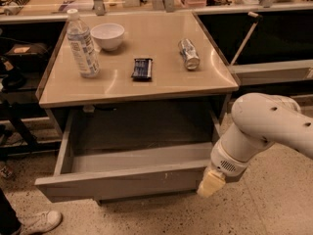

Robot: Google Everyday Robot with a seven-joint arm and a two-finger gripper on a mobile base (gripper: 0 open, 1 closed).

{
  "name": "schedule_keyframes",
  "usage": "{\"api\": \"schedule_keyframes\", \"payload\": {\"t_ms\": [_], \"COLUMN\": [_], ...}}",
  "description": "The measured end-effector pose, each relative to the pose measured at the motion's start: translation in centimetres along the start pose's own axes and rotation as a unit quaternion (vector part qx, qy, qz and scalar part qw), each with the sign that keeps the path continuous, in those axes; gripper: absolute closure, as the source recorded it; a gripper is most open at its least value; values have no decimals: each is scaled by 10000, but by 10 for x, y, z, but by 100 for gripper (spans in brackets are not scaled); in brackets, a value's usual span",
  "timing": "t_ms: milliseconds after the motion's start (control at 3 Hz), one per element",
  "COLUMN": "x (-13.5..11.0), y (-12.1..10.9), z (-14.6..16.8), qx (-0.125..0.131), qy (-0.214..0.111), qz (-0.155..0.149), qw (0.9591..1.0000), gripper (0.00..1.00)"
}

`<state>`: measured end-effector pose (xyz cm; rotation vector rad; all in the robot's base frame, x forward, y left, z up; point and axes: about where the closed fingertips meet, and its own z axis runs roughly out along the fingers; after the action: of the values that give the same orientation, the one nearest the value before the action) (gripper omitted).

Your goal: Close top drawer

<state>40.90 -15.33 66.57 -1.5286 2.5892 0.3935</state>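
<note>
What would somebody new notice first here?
The wide grey top drawer hangs open under the tan countertop, with the cream claw of the white robot arm by its front panel's right end. On top: clear plastic water bottle, white bowl, dark snack bar, silver can lying sideways.
</note>
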Motion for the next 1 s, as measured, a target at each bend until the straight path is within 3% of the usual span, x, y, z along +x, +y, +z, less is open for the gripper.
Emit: {"api": "schedule_keyframes", "payload": {"t_ms": [333,667,1000], "x": [0,0,0], "y": [0,0,0], "z": [0,0,0], "qx": [0,0,0], "qy": [0,0,0], "qz": [0,0,0], "qw": [10000,10000,10000], "gripper": [0,0,19]}}
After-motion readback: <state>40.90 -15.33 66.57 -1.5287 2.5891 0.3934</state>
